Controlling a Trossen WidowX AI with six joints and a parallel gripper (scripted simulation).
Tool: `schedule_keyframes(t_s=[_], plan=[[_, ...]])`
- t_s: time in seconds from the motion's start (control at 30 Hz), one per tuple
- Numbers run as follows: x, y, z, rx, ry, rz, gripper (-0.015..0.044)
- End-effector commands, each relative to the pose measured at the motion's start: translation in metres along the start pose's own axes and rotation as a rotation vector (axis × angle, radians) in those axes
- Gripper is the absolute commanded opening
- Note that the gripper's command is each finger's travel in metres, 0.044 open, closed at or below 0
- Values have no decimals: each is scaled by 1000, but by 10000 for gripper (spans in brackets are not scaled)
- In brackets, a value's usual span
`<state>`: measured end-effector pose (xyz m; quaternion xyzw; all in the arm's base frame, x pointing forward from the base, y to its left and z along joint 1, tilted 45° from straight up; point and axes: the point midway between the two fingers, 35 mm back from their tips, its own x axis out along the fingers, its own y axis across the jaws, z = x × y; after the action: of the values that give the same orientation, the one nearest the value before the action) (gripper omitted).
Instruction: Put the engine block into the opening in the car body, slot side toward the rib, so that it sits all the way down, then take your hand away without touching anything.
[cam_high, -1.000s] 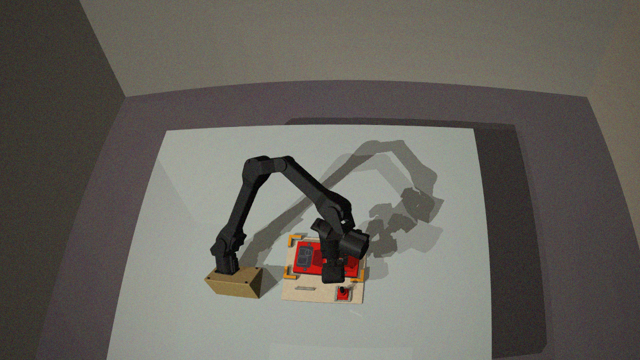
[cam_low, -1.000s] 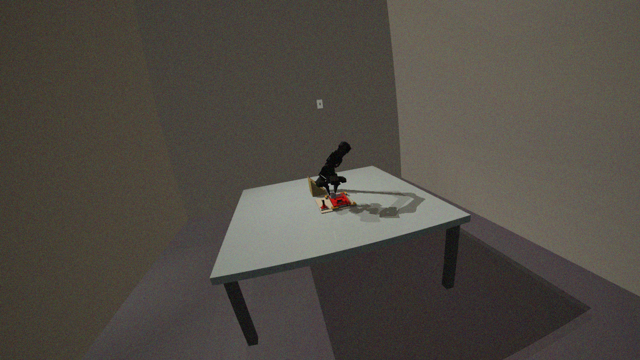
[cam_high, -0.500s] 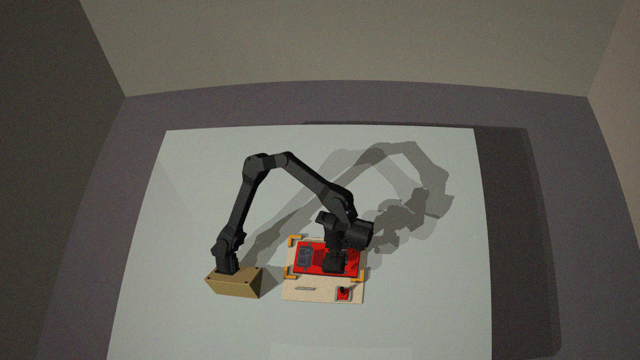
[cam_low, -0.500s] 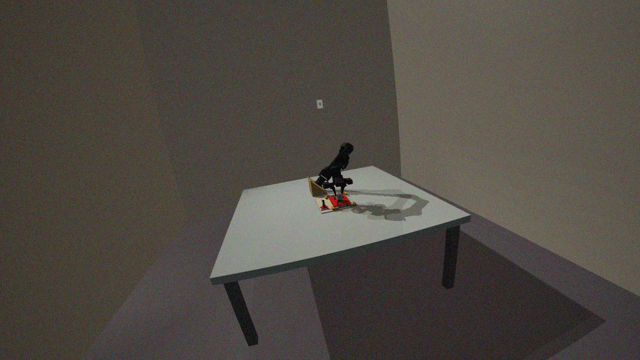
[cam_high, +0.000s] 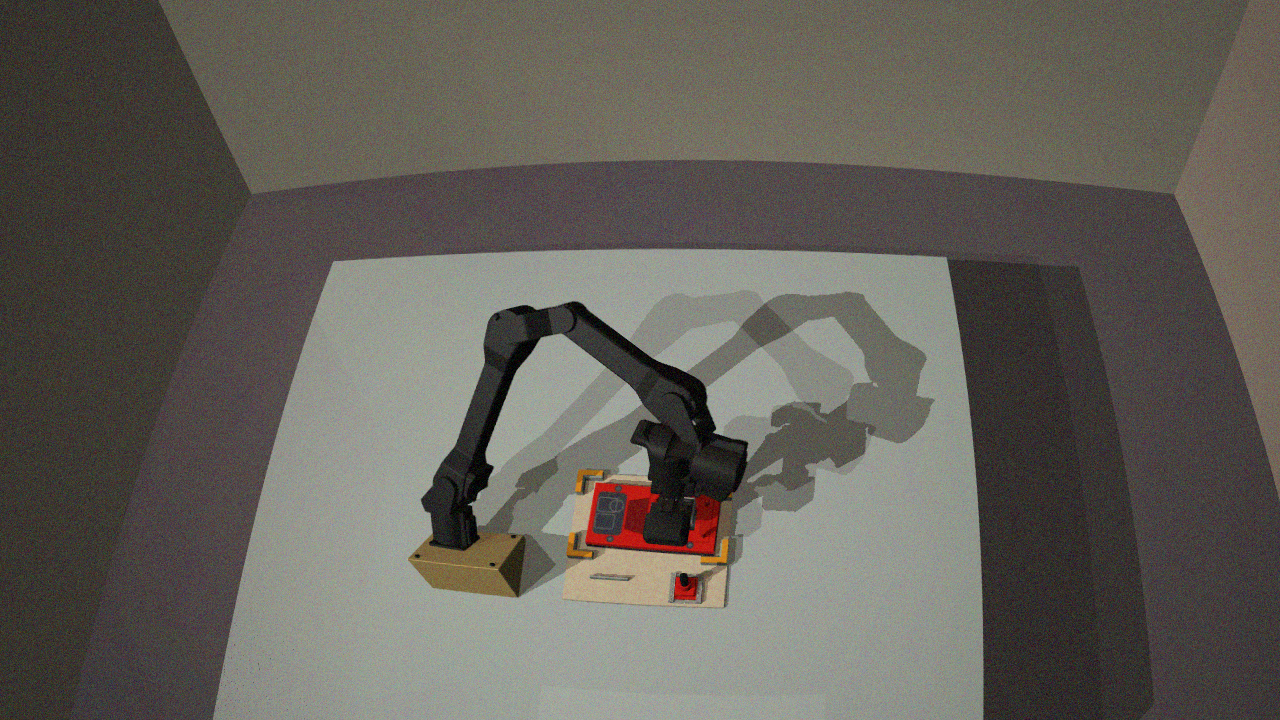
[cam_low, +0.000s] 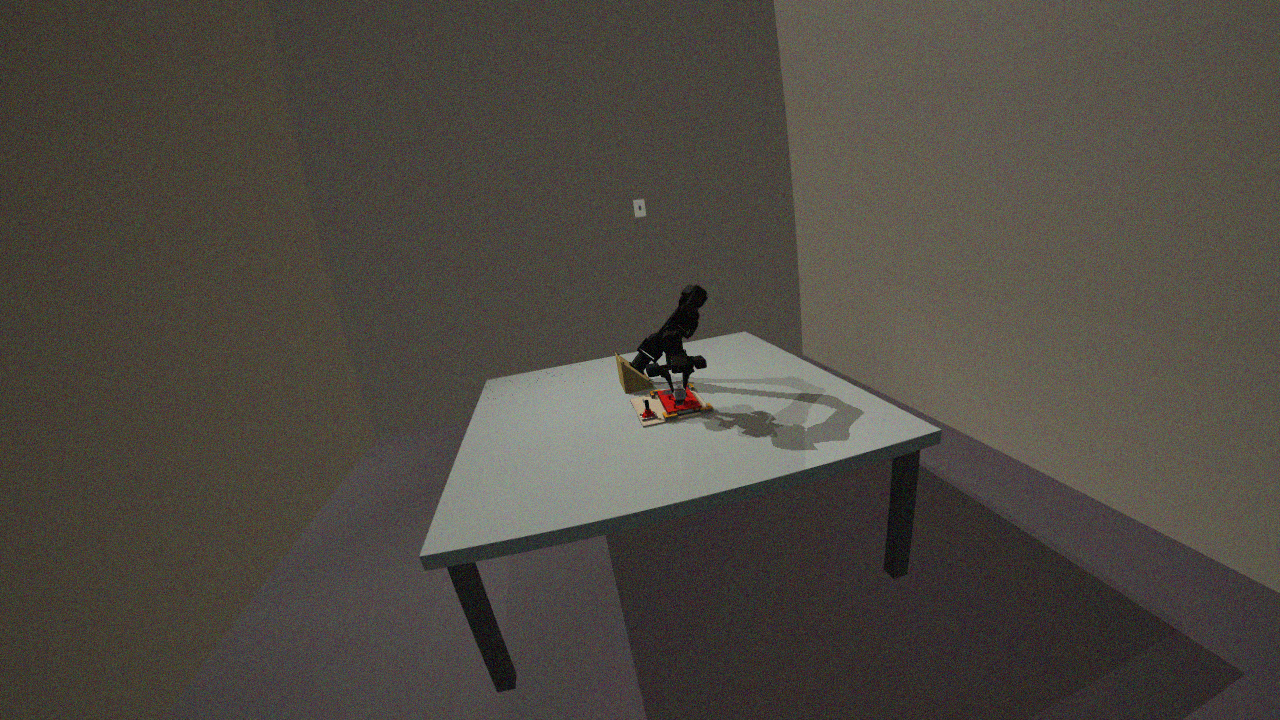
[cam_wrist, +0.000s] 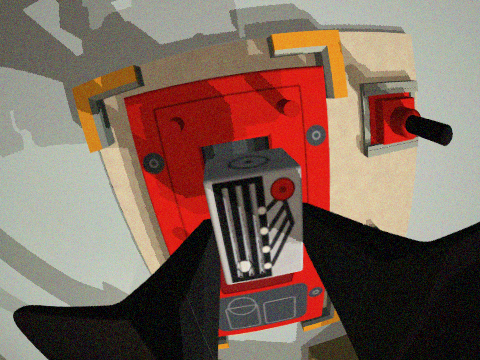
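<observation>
Engine block (cam_low: 679, 394) (cam_wrist: 257, 220) upright, pinched between the fingers of the gripper (cam_high: 669, 522) (cam_low: 679, 391) (cam_wrist: 256, 220), over the opening (cam_wrist: 235, 145) in the car body (cam_high: 617, 542) (cam_low: 666, 404) (cam_wrist: 270, 112); seating depth unclear.

Corner brackets, a small red block and a plain room

Orange corner brackets (cam_high: 580, 549) (cam_low: 709, 407) (cam_wrist: 337, 75) sit on a beige board (cam_high: 640, 586) (cam_low: 633, 411) (cam_wrist: 372, 185) that lies flat on the pale table (cam_high: 393, 626) (cam_low: 554, 483) (cam_wrist: 445, 200). Near one corner of the board, a grey holder (cam_high: 673, 588) (cam_wrist: 366, 122) stands around the sides of a red block (cam_high: 685, 592) (cam_wrist: 378, 120), from which a black peg (cam_high: 683, 580) (cam_low: 646, 404) (cam_wrist: 431, 131) sticks up. A thin grey strip (cam_high: 611, 576) lies on the same side of the board, apart from the holder. Dark legs (cam_low: 481, 626) carry the table above a purplish floor (cam_high: 626, 210) (cam_low: 358, 582). On the dim brownish wall (cam_high: 671, 89) (cam_low: 537, 134) is a small whitish plate (cam_low: 636, 204) with a dark centre.
</observation>
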<state>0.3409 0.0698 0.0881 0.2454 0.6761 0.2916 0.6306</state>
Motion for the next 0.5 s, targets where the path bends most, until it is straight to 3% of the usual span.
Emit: schedule_keyframes(t_s=[0.0, 0.47], plan=[[-1, 2, 1, -1, -6, 2, 160], [-2, 3, 2, -51, -6, 2, 160]])
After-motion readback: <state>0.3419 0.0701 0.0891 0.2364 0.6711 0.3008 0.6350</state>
